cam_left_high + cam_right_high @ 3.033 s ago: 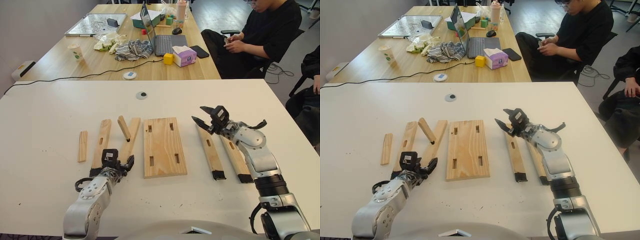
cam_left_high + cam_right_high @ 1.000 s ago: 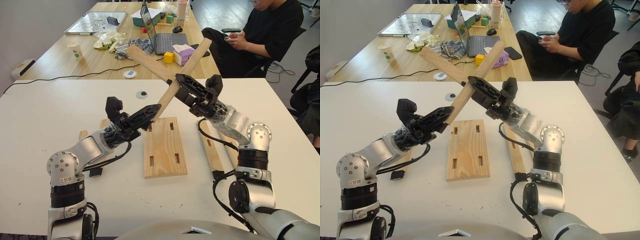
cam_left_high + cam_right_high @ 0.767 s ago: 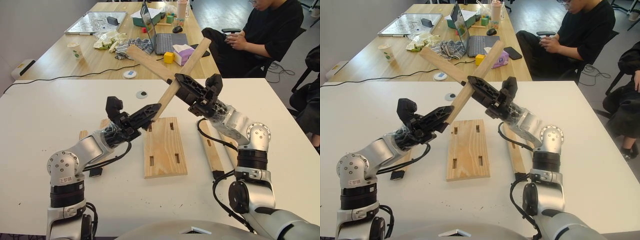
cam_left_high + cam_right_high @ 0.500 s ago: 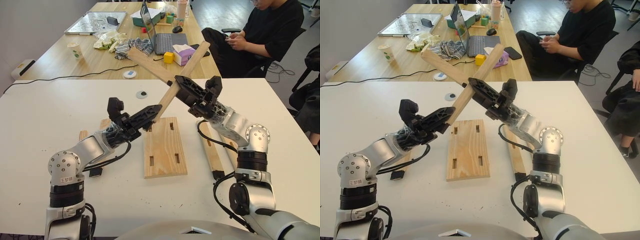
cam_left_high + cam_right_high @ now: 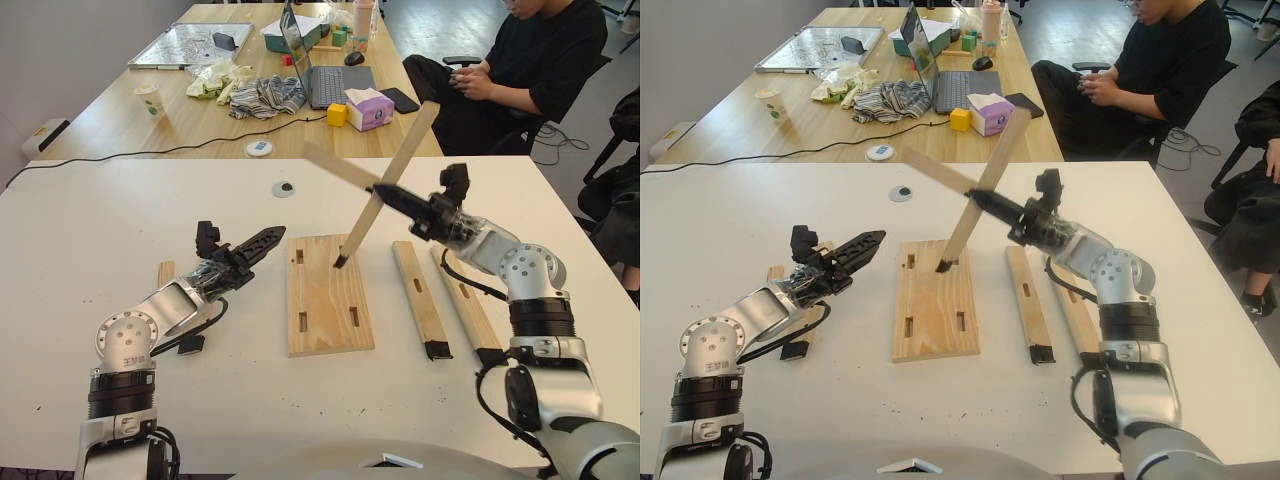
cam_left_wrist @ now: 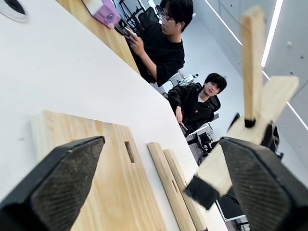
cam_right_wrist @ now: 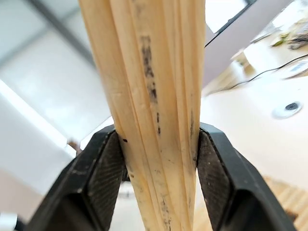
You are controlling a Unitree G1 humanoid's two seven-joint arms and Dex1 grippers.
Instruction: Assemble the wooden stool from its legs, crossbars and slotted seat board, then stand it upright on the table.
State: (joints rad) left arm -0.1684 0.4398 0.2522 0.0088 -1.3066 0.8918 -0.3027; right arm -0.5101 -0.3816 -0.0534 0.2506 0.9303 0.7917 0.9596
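My right gripper (image 5: pixel 395 203) is shut on a wooden leg (image 5: pixel 400 150) and holds it tilted above the table. A crossbar (image 5: pixel 335 166) sticks out of that leg toward the left. The leg's black-tipped end (image 5: pixel 340 262) is at the slotted seat board (image 5: pixel 325 300), near its far right slot; whether they touch is unclear. The right wrist view has both fingers (image 7: pixel 103 178) pressed on the leg (image 7: pixel 154 110). My left gripper (image 5: pixel 255 245) is open and holds nothing, low beside the board's left edge. Two legs (image 5: pixel 420 300) (image 5: pixel 470 315) lie right of the board. A short crossbar (image 5: pixel 165 273) lies far left.
A black leg tip (image 5: pixel 190 344) shows under my left arm. A small round disc (image 5: pixel 284 190) lies behind the board. The wooden table behind carries a laptop (image 5: pixel 320 70), cloths, a tissue box (image 5: pixel 369 110) and a cable. A person sits at the back right.
My left gripper let go of the leg and moved to the board's left side. My right gripper swung the leg and crossbar rightward, bringing the black end to the board.
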